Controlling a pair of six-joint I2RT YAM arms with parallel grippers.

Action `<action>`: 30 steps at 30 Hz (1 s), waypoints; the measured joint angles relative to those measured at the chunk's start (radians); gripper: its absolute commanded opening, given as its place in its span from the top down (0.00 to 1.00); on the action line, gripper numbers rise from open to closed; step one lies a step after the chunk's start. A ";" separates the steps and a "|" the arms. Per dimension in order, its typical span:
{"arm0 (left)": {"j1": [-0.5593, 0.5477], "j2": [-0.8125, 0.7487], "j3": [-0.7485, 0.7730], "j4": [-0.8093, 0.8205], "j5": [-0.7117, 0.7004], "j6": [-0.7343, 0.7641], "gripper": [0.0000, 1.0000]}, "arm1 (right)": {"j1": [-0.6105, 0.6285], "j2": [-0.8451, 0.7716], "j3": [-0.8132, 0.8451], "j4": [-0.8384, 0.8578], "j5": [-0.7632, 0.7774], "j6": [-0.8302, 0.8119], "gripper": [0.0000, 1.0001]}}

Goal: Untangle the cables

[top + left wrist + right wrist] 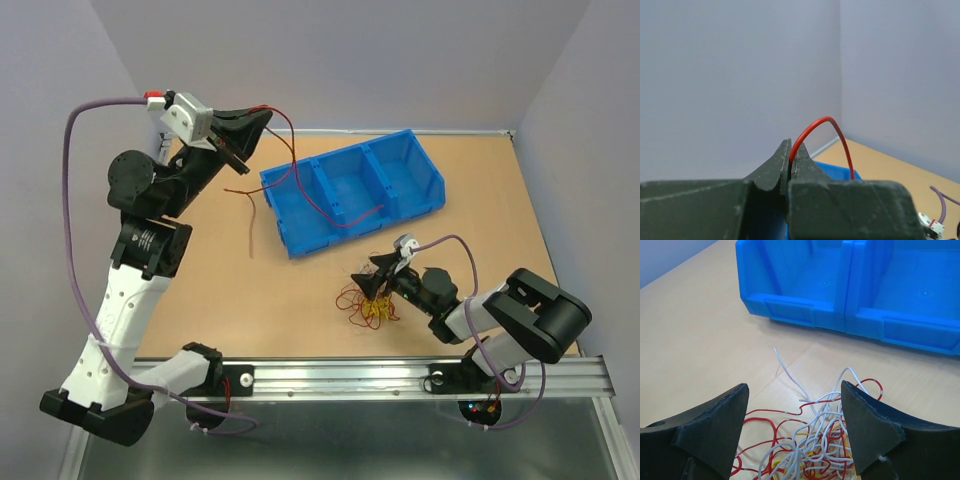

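The cables [366,304] lie as a small tangle of red, white and yellow wires on the table in front of the blue bin. In the right wrist view this tangle [825,440] sits between and just below my fingers. My right gripper [378,280] [794,387] is open over its far edge and holds nothing. My left gripper [252,125] [790,156] is raised at the back left, shut on one red wire [291,132] [825,119]. That wire arcs from the jaws over and down into the bin.
A blue bin [425,178] [805,290] [832,171] with three compartments stands at the back middle. An end of the red wire [255,215] in my left gripper hangs left of the bin. Grey walls close the back and sides.
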 measured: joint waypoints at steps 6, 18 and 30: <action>-0.004 0.042 -0.001 -0.008 0.034 -0.040 1.00 | 0.000 -0.015 -0.007 -0.001 -0.006 -0.013 0.20; -0.007 0.165 -0.020 0.080 0.006 -0.025 1.00 | 0.000 -0.107 -0.064 0.000 0.046 -0.014 0.20; 0.048 0.359 -0.215 0.174 -0.077 0.071 1.00 | 0.000 -0.132 -0.074 0.000 0.072 -0.024 0.20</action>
